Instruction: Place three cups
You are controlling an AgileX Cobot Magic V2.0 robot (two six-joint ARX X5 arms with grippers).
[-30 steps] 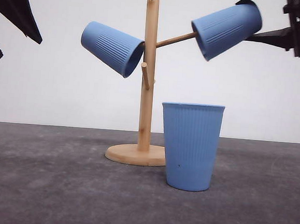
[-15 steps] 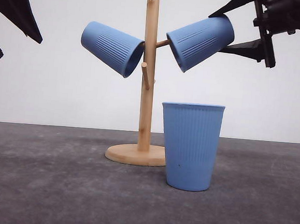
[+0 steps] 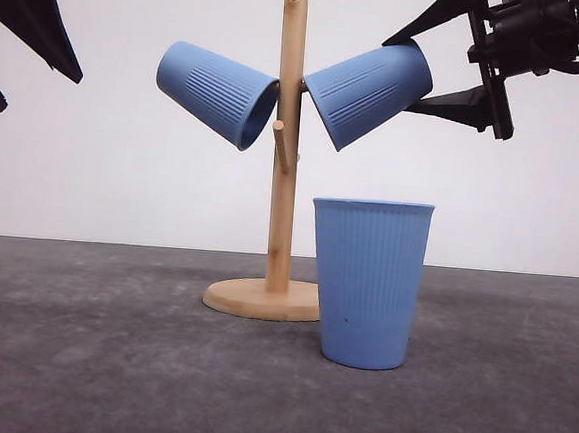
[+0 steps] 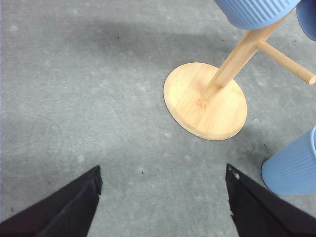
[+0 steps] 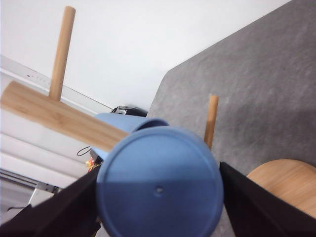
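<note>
One light-blue cup (image 3: 217, 92) hangs mouth-down on a left peg of the wooden rack (image 3: 284, 176). A second cup (image 3: 368, 90) is tilted over the right peg, its rim against the post, with my right gripper (image 3: 399, 75) shut on it. In the right wrist view this cup's flat base (image 5: 159, 190) sits between both fingers (image 5: 59, 212). The third cup (image 3: 367, 283) stands upright on the table, in front and to the right of the rack's base (image 3: 261, 298). My left gripper (image 3: 40, 95) hangs open at the upper left, high above the table (image 4: 163, 169).
Dark grey table (image 3: 107, 363) with a white wall behind. A short free peg (image 3: 281, 146) points forward from the post. The left wrist view looks down on the round wooden base (image 4: 206, 101), with the standing cup (image 4: 294, 168) beside it.
My right gripper carried its cup leftward and slightly down, sliding it along the right peg until the rim reached the post. The left arm and the other two cups stayed still.
</note>
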